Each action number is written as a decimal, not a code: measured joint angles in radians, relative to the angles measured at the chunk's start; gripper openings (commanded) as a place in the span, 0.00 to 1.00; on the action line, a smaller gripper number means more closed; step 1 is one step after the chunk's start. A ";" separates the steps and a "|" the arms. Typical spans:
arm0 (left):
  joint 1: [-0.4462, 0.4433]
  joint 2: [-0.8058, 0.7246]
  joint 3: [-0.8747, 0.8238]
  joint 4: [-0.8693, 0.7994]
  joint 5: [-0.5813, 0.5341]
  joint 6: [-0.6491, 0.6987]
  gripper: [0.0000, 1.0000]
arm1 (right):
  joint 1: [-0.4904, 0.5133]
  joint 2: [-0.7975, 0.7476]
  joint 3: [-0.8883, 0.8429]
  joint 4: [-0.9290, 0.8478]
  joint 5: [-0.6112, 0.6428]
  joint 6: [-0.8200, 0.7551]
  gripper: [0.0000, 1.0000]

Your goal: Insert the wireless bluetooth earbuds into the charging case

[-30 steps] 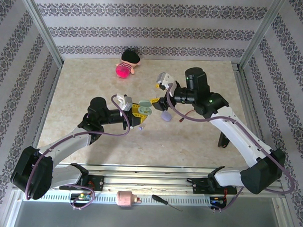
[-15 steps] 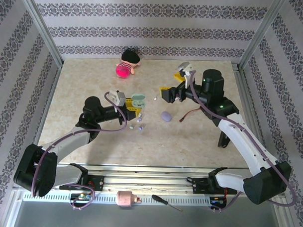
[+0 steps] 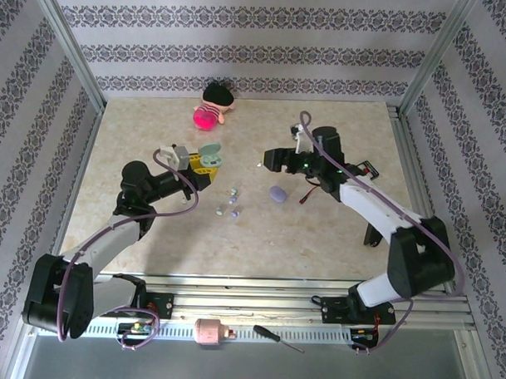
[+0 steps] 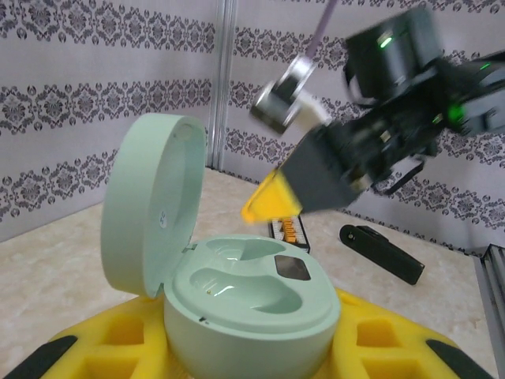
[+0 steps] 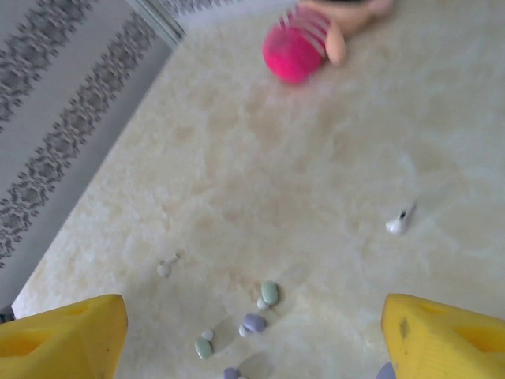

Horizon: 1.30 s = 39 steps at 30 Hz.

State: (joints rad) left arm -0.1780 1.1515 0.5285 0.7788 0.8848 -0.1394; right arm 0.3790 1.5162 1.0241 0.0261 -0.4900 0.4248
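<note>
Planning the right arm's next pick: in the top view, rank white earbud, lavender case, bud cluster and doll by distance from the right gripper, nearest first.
From the right gripper:
1. White earbud, right beside its tips.
2. Lavender case, below it, toward the arms' bases.
3. Bud cluster, lower left, mid-table.
4. Doll, far edge, upper left.

Open tabletop (image 3: 318, 233) beyond scattered earbuds (image 3: 233, 212)

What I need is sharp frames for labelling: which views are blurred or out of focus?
Left wrist: the case is crisp, the right arm behind it blurred. Right wrist: soft throughout, the earbuds and pink toy fuzzy. Top external: sharp except for the motion-blurred right arm, and evenly lit, with only soft shadows, though the earbuds are tiny there.
</note>
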 measured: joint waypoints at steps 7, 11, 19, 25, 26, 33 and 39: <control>0.003 -0.036 -0.033 0.000 -0.003 0.000 0.30 | 0.068 0.242 0.081 -0.029 -0.021 0.109 0.75; 0.003 -0.041 -0.041 0.000 -0.003 0.000 0.30 | 0.119 0.347 0.149 -0.045 -0.027 0.133 0.66; 0.003 -0.042 -0.043 0.001 -0.003 0.000 0.30 | 0.156 0.498 0.266 -0.072 -0.043 0.162 0.54; 0.003 -0.042 -0.043 0.001 -0.003 0.000 0.30 | 0.173 0.586 0.363 -0.130 -0.050 0.147 0.52; 0.003 -0.042 -0.043 0.001 -0.003 0.000 0.30 | 0.178 0.597 0.380 -0.141 -0.052 0.144 0.51; 0.003 -0.042 -0.045 0.002 -0.003 0.000 0.30 | 0.202 0.649 0.453 -0.192 -0.058 0.113 0.50; 0.003 -0.042 -0.047 0.002 -0.002 0.000 0.30 | 0.206 0.655 0.454 -0.229 -0.057 0.085 0.51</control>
State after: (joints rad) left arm -0.1745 1.1095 0.4816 0.7803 0.8825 -0.1398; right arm 0.5854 2.1708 1.4784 -0.2031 -0.5472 0.5098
